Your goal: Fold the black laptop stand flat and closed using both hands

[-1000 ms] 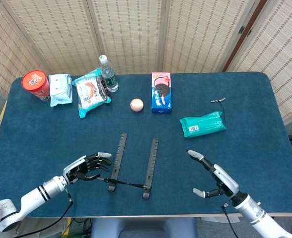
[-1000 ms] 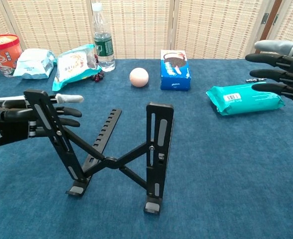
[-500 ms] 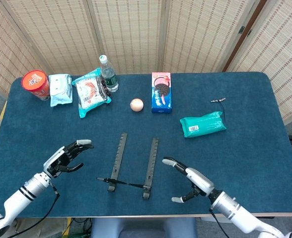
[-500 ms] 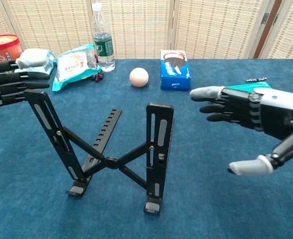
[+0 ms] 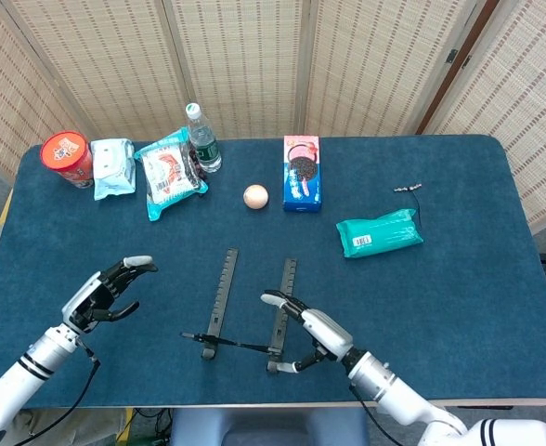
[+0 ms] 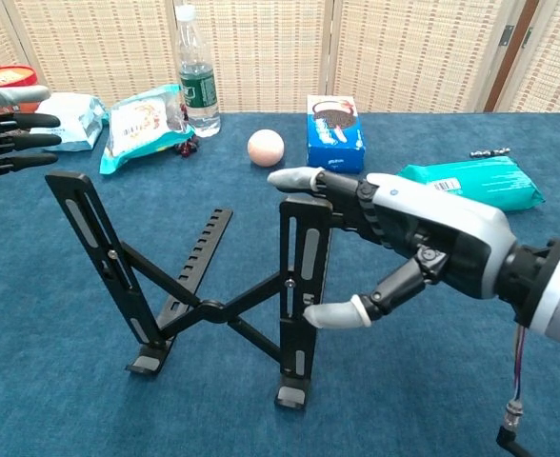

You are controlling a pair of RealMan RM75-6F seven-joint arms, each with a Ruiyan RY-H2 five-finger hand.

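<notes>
The black laptop stand [image 6: 209, 286] sits open near the front of the table [image 5: 459, 297], a little left of the middle; its two long bars stand up at a slant and its thin cross arms meet in an X low down; its little feet rest on the blue table top. The right robot hand [image 6: 394, 243] is right beside the stand's right bar, with its fingers spread wide and nothing in it; the finger tips reach to the top of that bar and the thumb points at its middle, but whether they touch it cannot be told. The left robot hand [image 5: 106, 290] is well apart from the stand, out to the left; its fingers are stretched out and apart and it holds nothing.

Farther back lie a peach ball [image 5: 255, 196] and a blue cookie box [image 5: 302, 174]; a green packet [image 5: 379, 232] lies to the right; a water bottle [image 5: 201, 137], two snack bags [image 5: 169, 172] and a red cup [image 5: 66, 158] stand along the far left edge.
</notes>
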